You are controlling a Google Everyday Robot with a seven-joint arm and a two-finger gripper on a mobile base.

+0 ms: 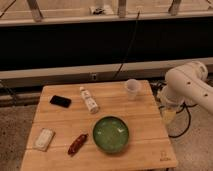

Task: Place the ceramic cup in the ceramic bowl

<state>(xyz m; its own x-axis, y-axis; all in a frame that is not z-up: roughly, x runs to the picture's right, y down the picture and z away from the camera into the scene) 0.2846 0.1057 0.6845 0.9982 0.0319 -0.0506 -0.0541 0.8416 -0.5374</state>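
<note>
The ceramic cup is small, off-white and handleless. It stands upright near the back right corner of the wooden table. The ceramic bowl, wide with a glossy green inside, sits near the table's front edge, in front of the cup and a little to its left. My white arm reaches in from the right. Its gripper hangs just past the table's right edge, right of the cup and higher than it, open and holding nothing.
A white bottle with a label lies between phone and cup, left of the cup. A black phone lies back left, a white packet front left, a red snack bag left of the bowl. Cables trail on the floor at right.
</note>
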